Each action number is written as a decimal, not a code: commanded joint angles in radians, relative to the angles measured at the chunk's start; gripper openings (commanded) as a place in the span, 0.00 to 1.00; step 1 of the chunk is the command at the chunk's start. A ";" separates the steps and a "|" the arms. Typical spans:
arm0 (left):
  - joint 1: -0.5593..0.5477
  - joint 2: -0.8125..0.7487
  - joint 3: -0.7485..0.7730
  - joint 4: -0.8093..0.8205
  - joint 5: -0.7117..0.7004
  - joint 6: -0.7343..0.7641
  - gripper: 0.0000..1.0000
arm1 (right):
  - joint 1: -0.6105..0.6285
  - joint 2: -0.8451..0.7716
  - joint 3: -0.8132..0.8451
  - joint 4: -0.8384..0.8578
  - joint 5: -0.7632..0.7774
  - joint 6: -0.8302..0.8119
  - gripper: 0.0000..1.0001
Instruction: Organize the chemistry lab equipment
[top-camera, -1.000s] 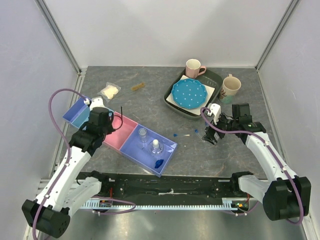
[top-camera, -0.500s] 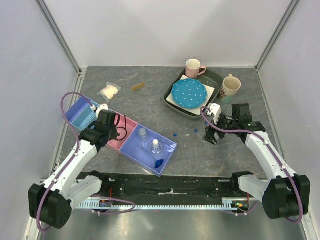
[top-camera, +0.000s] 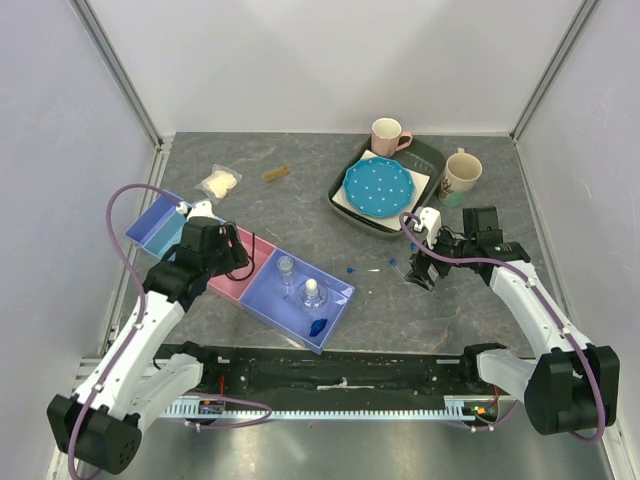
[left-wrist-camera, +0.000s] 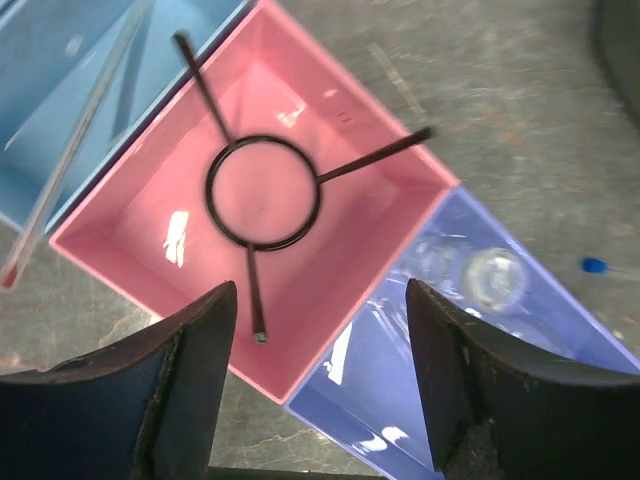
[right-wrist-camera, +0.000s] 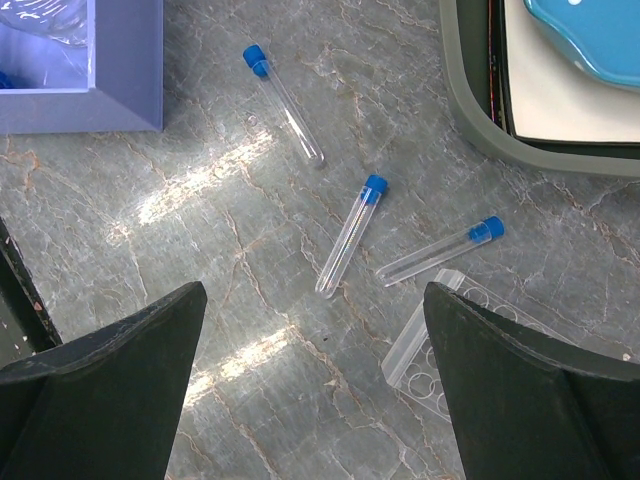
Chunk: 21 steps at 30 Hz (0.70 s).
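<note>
The black wire ring (left-wrist-camera: 263, 192) lies flat in the pink compartment (left-wrist-camera: 330, 290) of the divided tray, its stems sticking up. My left gripper (left-wrist-camera: 320, 380) hovers open just above that compartment's near corner, holding nothing. A thin stick (left-wrist-camera: 75, 150) lies in the blue compartment. Two clear bottles (top-camera: 298, 280) and a blue hexagonal piece (top-camera: 317, 326) sit in the purple one. My right gripper (right-wrist-camera: 315, 390) stands open over the table, above three blue-capped tubes (right-wrist-camera: 350, 235) and a corner of the clear tube rack (right-wrist-camera: 450, 360).
A bag of white wads (top-camera: 219, 183) and a small brown piece (top-camera: 276, 173) lie at the back left. A dark green tray (top-camera: 345, 205) with a blue dotted plate (top-camera: 377, 186) stands at the back right. Beside it are a pink mug (top-camera: 387, 135) and a cream mug (top-camera: 460, 175).
My left gripper carried the wire ring down into the pink compartment, opened and let it go. The right arm has stayed still.
</note>
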 joint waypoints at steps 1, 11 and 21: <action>0.005 -0.106 0.092 0.003 0.183 0.161 0.75 | -0.007 0.005 -0.001 0.007 -0.010 -0.021 0.98; 0.003 -0.359 -0.014 0.134 0.477 0.224 0.79 | 0.049 0.111 0.034 0.026 0.068 -0.001 0.97; 0.003 -0.457 -0.131 0.218 0.537 0.248 0.79 | 0.236 0.274 0.061 0.154 0.353 0.099 0.68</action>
